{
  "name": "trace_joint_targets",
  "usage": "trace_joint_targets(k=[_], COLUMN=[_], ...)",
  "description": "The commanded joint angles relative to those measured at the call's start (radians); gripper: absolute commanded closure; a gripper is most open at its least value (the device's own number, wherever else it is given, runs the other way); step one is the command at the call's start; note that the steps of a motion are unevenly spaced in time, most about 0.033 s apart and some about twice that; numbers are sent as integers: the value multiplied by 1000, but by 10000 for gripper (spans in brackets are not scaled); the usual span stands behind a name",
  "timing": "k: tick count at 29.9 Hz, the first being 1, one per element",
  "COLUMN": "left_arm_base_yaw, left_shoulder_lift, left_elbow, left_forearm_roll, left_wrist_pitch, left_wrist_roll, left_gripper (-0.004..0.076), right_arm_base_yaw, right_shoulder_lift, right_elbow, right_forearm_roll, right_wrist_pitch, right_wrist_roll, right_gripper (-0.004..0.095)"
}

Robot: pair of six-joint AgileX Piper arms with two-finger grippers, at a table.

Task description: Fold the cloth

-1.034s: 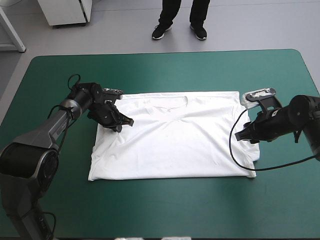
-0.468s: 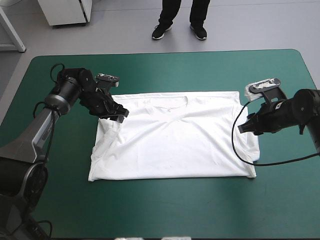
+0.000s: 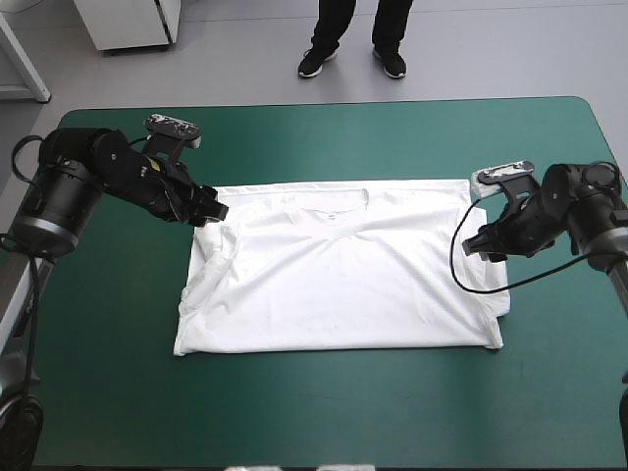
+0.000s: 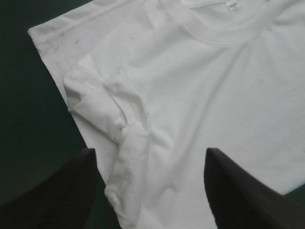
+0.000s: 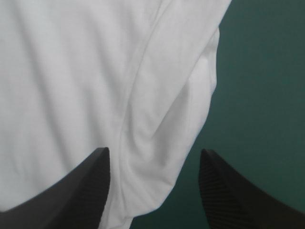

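The white T-shirt [image 3: 343, 270] lies spread flat mid-table, collar toward the far edge, the left sleeve folded inward, the right one sticking out at the right edge. My left gripper [image 3: 213, 210] hovers at the shirt's far-left shoulder corner, open and holding nothing. In the left wrist view its black fingers [image 4: 66, 191] stand wide apart, and the rumpled folded sleeve [image 4: 112, 112] lies ahead between them on the T-shirt [image 4: 214, 95]. My right gripper [image 3: 477, 246] is over the shirt's right side, open. In the right wrist view the sleeve edge [image 5: 186, 119] runs between its fingers [image 5: 78, 188], loose on the teal-green cover [image 5: 262, 71].
The teal-green cover [image 3: 324, 412] shows as a broad band between the shirt's hem and the table's near edge. A narrower band runs along the far edge, and wide ones along both sides.
The left gripper opened, let go of the left sleeve and drew back toward the table's far-left. The sleeve now lies rumpled on the shirt. The right gripper shifted slightly.
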Motion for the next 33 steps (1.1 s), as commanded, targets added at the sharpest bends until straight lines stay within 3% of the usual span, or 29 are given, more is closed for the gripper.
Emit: trace_joint_targets(k=[1, 10, 24, 28, 32, 33], left_arm_base_yaw=[-5, -5, -5, -5, -5, -5], left_shoulder_lift=[-49, -49, -49, -49, -49, -49], left_elbow=[-29, -29, -29, -29, -29, -29], left_forearm_roll=[-20, -26, -27, -27, -27, -27], left_wrist_pitch=[-31, -29, -14, -5, 3, 3], left_wrist_roll=[-7, -7, -2, -2, -2, -2], left_gripper=[250, 250, 250, 250, 250, 250], right_arm_base_yaw=[-7, -67, -71, -71, -71, -71], right_shoulder_lift=[30, 155, 289, 297, 298, 298], right_elbow=[-30, -30, -30, -30, -30, -30], right_forearm_roll=[-46, -41, -26, -5, 11, 13], right_wrist_pitch=[-59, -77, -105, -105, -102, -102], right_wrist_roll=[8, 15, 11, 11, -1, 1], right_gripper=[367, 367, 390, 590, 928, 918])
